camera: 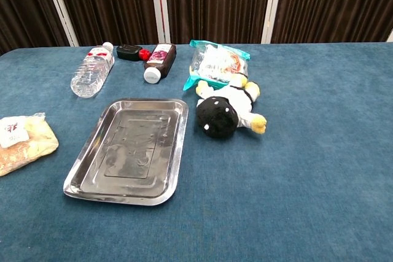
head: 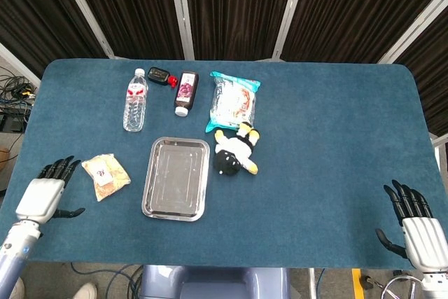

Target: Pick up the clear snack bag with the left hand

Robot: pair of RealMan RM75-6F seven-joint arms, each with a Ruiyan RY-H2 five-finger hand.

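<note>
1. Head view: we see the left hand at the counter's near-left edge, fingers spread apart, holding nothing. It sits just left of the clear snack bag, not touching it.
2. Head view: the clear snack bag lies flat on the counter, left of the steel tray, with a white label on top.
3. Head view: the right hand is at the near-right corner, fingers apart, holding nothing, well apart from every object.
4. Head view: along the far side we have a water bottle on its side, a small black item with a red part, a dark bottle with a white cap, and a teal-edged snack pack.
5. Head view: a black-and-white plush toy lies between the tray and the teal-edged pack, its far end touching or overlapping the pack's near edge.
6. Chest view: neither hand shows here. The clear snack bag is at the left frame edge, partly cut off, flat on the counter, left of the steel tray with a gap between them.
7. Chest view: the water bottle, dark bottle, teal-edged snack pack and plush toy sit behind and right of the tray. The tray has nothing in it.
</note>
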